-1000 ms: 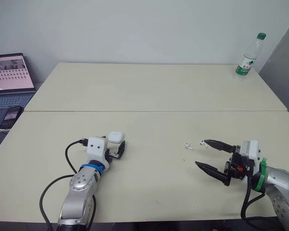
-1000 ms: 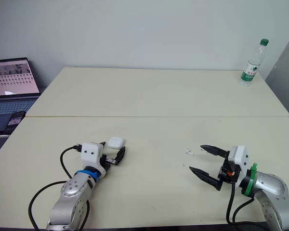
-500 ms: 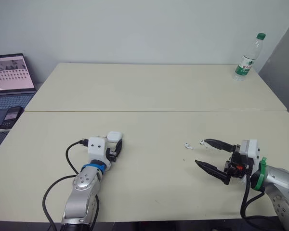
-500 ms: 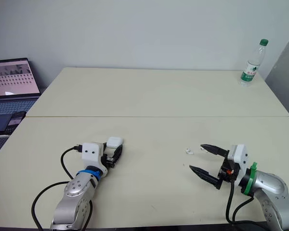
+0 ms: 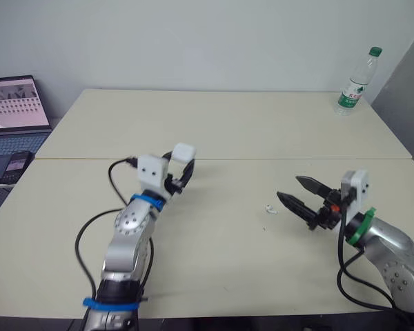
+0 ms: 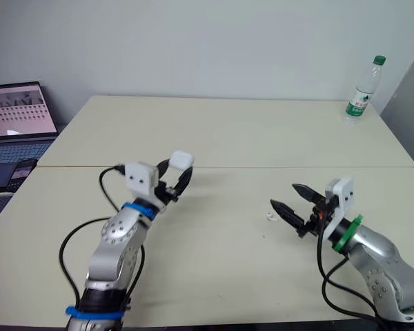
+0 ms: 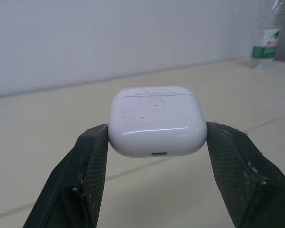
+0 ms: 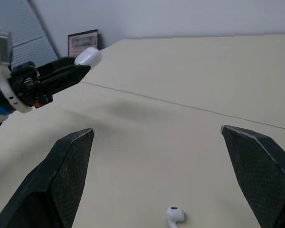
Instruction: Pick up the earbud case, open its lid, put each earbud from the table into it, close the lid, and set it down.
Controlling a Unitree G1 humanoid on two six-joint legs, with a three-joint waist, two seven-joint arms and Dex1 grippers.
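Grasps the earbud case with the left gripper, one black finger pressed against each side. Holds it lifted off the table, lid closed, with the small port on its face turned toward the wrist camera. Places it at roughly 9 o'clock from the table's middle, above the area near the seam where the two tabletops meet.

Spreads the right gripper wide with nothing between its fingers. Hovers low at about 4 o'clock from the table's middle, tips aimed toward 10 o'clock.

Leaves one white earbud lying on the tabletop just beside the nearer right fingertip, at about 7 o'clock from it and not touching. From the right wrist camera, sits ahead of the two open fingers, in line with the gap between them.

Stands a clear plastic bottle with a green cap upright at 1 o'clock, close to the far corner.

Off the table's edge at 10 o'clock: an open laptop, screen lit, and a phone lying on its near side.
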